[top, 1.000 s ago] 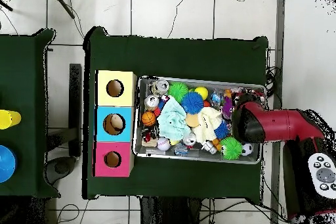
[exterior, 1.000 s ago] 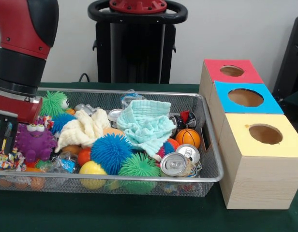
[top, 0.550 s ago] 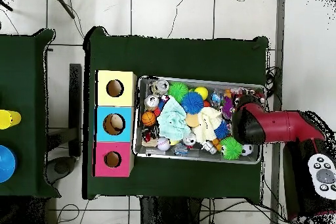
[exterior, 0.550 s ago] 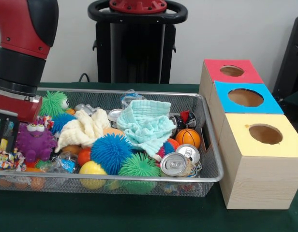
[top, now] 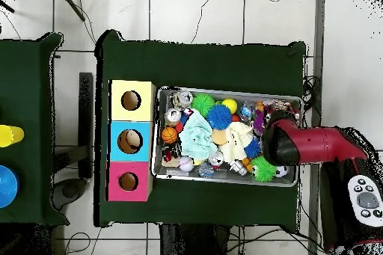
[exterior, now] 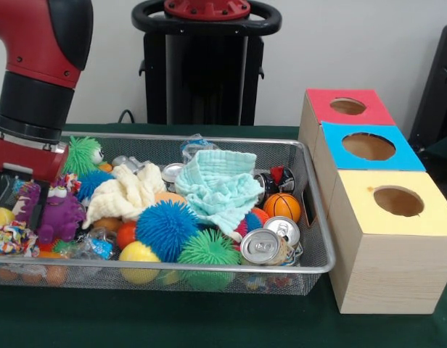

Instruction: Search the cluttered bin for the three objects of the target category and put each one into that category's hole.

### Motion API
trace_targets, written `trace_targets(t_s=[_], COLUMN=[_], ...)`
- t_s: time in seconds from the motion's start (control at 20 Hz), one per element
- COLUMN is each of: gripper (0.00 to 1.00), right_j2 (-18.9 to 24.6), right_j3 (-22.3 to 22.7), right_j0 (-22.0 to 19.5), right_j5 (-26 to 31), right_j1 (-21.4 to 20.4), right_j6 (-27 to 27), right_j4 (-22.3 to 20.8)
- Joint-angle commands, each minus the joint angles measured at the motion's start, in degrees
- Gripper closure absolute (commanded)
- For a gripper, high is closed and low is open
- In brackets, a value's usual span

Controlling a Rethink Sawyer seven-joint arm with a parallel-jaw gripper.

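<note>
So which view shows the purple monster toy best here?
The front view: the purple monster toy shows its eyes and body at the bin's end under the arm. Overhead, only a purple sliver shows beside the arm.

Desk (exterior: pixel 173 319) dark green. Wire bin (exterior: pixel 209 270) silver. Boxes: red top (exterior: pixel 347 106), blue top (exterior: pixel 368 147), yellow top (exterior: pixel 398 201). Cloth (exterior: pixel 222 185) mint; spiky ball (exterior: pixel 165 228) blue; monster toy (exterior: pixel 58 214) purple.

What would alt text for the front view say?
A red and black robot arm reaches down into the left end of a wire mesh bin crammed with spiky balls, cans and cloths, beside a purple toy monster. Right of the bin stand three wooden boxes with round holes.
</note>
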Motion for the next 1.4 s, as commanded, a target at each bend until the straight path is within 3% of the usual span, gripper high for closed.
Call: trace_targets(t_s=[0.05, 0.5, 0.9, 1.4], gripper=[0.0, 0.0, 0.0, 0.0], right_j2=[-0.9, -4.46, -0.77, 6.51], right_j3=[3.33, 4.19, 2.26, 1.02], right_j0=[1.3, 3.56, 0.06, -6.19], right_j5=[-3.27, -6.58, -9.37, -4.61], right_j1=[2.49, 3.12, 7.37, 11.51], right_j6=[4.67, 7.73, 4.82, -0.49], right_j4=[-0.73, 0.45, 0.09, 0.75])
